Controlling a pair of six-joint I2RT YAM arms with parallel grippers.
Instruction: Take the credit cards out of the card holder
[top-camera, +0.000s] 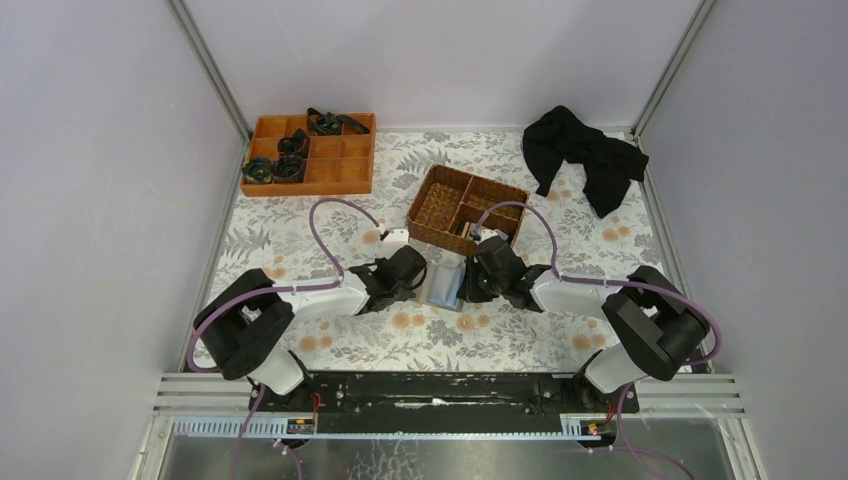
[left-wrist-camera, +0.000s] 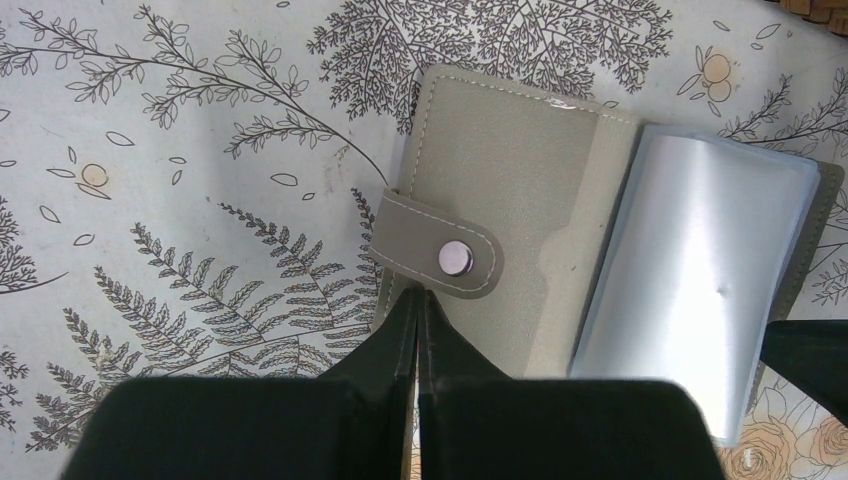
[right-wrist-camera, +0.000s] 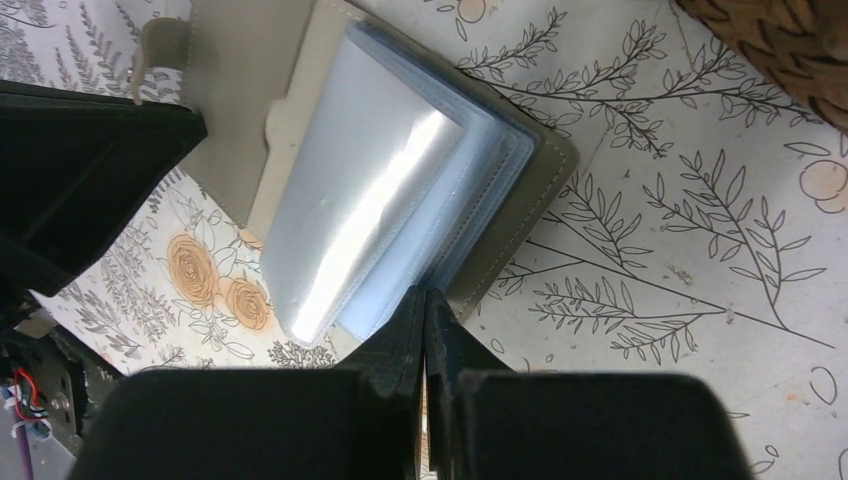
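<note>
Tabletop (top-camera: 560, 215) with floral print from above: open pale grey-blue bifold card holder (top-camera: 443, 283) lies between both arms, near a brown wicker basket (top-camera: 422, 200). Left wrist: left jaws pressed together over its snap-tab cover. Right wrist: right jaws pressed together at its edge beside clear plastic sleeves (right-wrist-camera: 370, 190).
</note>
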